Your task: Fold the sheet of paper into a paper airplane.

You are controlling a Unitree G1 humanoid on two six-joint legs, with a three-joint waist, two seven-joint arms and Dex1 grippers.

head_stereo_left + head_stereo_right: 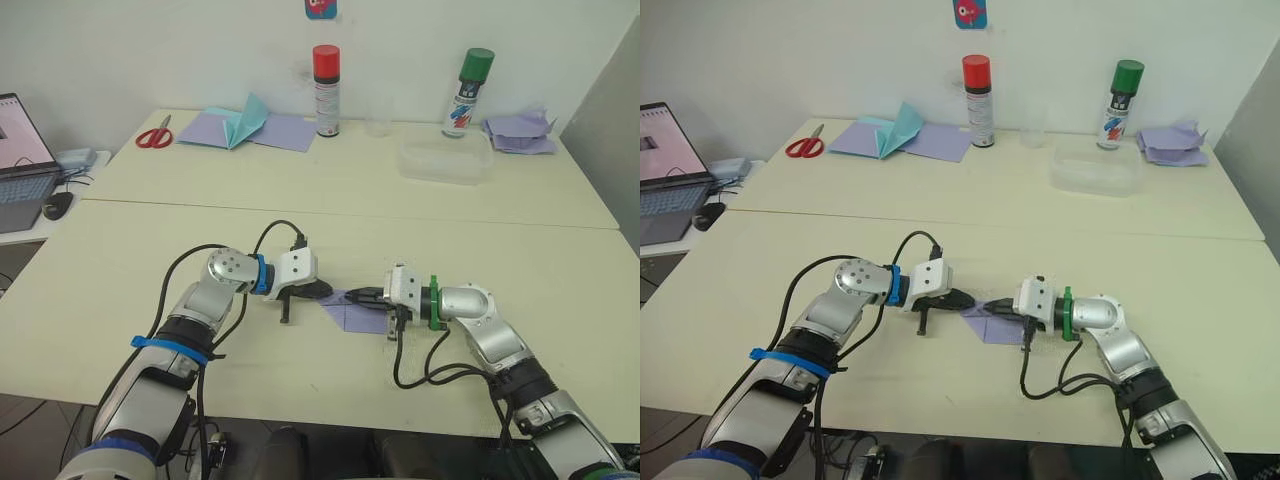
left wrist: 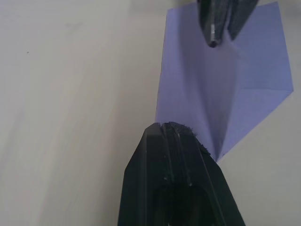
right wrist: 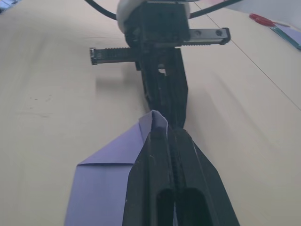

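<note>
Paper lies on the near table, between the two tools, well back from the front edge, its far side bent up at the right tool. Lavender, already creased: two corners folded in to a point, centre crease running back from it. Point faces the robot's left.

Left tool sits at the pointed end. Fingers pressed together, tips resting on or just above the nose of the paper; cannot tell from the wrist view whether they touch it. Nothing held between them.

Right tool comes in from the opposite side, over the wide end. Fingers closed against each other, at the raised far edge of the paper, above the table. Cannot tell whether any layer is caught between them; it reads as pinching, not pressing down.

The two tools point at each other, tips near, not touching.

Far table, well apart from the work:
- scissors, red handles, far left
- pale-blue folded shape on larger lavender sheets
- spray can, red cap
- spray can, green cap
- clear plastic tray
- heap of lavender papers, far right

Laptop open on a side desk at the robot's left, mouse beside it.
</note>
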